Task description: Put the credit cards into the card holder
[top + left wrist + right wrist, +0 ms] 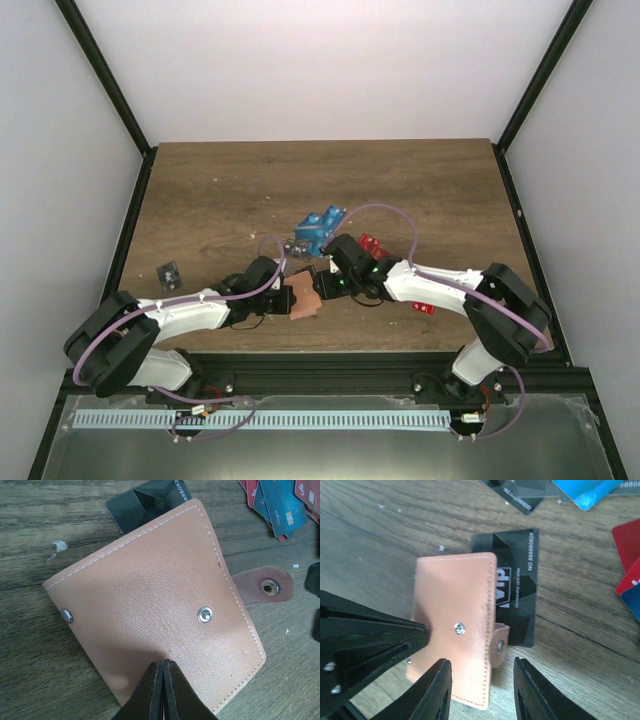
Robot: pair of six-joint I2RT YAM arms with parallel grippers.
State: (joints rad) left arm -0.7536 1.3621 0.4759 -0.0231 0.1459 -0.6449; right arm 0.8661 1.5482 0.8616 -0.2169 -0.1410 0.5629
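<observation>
The holder [455, 605] lies flat on the table [220, 190] between the two arms; the left pincer [163, 675] is pressed together, its tips bearing down on the holder's near edge, seemingly pinning it rather than pinching it. The right pincer [482, 690] hangs spread over the holder's strap side, gripping nothing. A black card [517, 595] juts from that side, half covered; whether it sits in a pocket or merely underneath, I cannot tell.

Risks, as I judge them: if the card is only underneath, any push will slide it along the table and not seat it; a push could also swing the holder round the single pinned point. The loose strap [267, 585] lies across the card and may snag it.

Blue cards [320, 225] and red cards [372, 243] lie heaped just beyond; one red card [423, 308] sits by the right arm; another black card [169, 274] lies well apart to the left.
</observation>
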